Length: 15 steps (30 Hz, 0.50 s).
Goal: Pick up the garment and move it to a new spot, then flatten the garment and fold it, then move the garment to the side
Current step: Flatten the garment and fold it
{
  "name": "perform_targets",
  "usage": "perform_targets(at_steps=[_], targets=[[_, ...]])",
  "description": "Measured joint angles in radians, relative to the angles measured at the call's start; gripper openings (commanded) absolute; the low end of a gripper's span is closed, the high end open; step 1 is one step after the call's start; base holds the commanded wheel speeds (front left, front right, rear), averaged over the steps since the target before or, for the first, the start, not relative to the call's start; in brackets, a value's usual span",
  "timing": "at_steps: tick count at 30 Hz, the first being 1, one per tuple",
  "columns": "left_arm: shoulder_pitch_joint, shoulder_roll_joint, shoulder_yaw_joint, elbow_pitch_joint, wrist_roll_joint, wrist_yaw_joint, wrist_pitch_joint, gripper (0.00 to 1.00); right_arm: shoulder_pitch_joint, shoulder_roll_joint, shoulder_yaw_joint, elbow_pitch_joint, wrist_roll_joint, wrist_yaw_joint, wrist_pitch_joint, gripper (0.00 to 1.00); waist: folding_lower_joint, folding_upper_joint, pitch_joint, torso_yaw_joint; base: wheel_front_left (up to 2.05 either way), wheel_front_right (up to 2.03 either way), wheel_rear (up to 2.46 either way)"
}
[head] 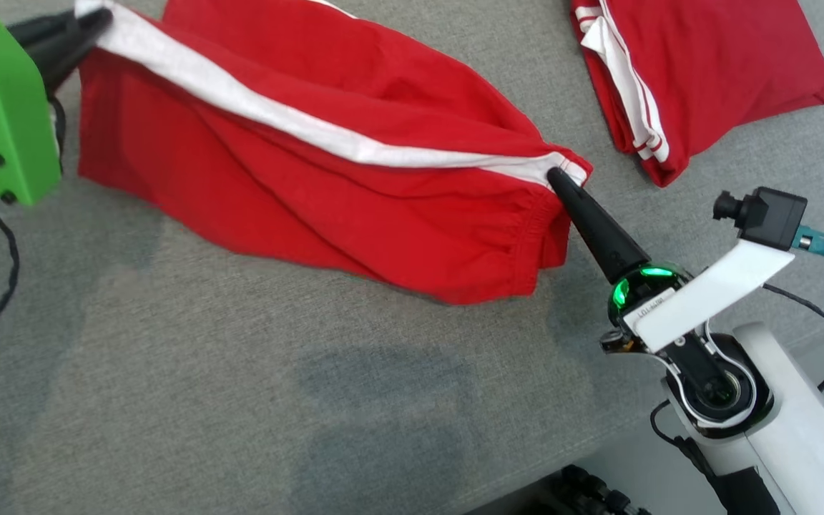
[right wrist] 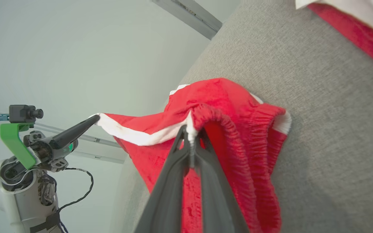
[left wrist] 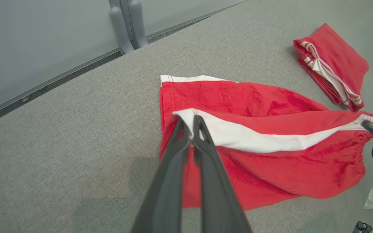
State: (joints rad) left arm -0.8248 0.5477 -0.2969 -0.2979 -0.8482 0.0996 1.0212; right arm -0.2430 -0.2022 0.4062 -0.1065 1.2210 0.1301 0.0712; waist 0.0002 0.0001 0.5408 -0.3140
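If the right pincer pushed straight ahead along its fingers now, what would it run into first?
The red shorts it grips. The right pincer is shut on their waistband, so more of that bunched cloth likely comes first; depth beyond it is unclear.

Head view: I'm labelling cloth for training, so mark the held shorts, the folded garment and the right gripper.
held shorts [head: 312, 207], head view, red cloth at its middle
folded garment [head: 727, 64], head view, flat red top layer
right gripper [head: 555, 175], head view, tip of its shut fingers
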Motion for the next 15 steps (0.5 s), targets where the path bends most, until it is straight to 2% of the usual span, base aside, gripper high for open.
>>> perform_targets(at_steps=[3, 7, 15], targets=[[-0.087, 0.0, -0.017, 0.036, 0.018, 0.007, 0.041, 0.0, -0.038, 0.018, -0.001, 0.02, 0.013, 0.0, -0.001, 0.0, 0.0, 0.0, 0.041, -0.027, 0.0, 0.0, 0.0], [-0.128, 0.011, -0.058, 0.113, 0.072, 0.007, 0.094, 0.0, -0.076, 0.045, 0.02, 0.037, 0.023, 0.0, -0.001, 0.0, 0.0, 0.0, 0.086, -0.067, 0.0, 0.0, 0.0], [-0.216, -0.002, -0.068, 0.213, 0.099, 0.007, 0.115, 0.0, -0.125, 0.078, 0.052, 0.052, 0.058, 0.0, -0.016, 0.0, 0.0, 0.0, 0.147, -0.144, 0.0, 0.0, 0.0]])
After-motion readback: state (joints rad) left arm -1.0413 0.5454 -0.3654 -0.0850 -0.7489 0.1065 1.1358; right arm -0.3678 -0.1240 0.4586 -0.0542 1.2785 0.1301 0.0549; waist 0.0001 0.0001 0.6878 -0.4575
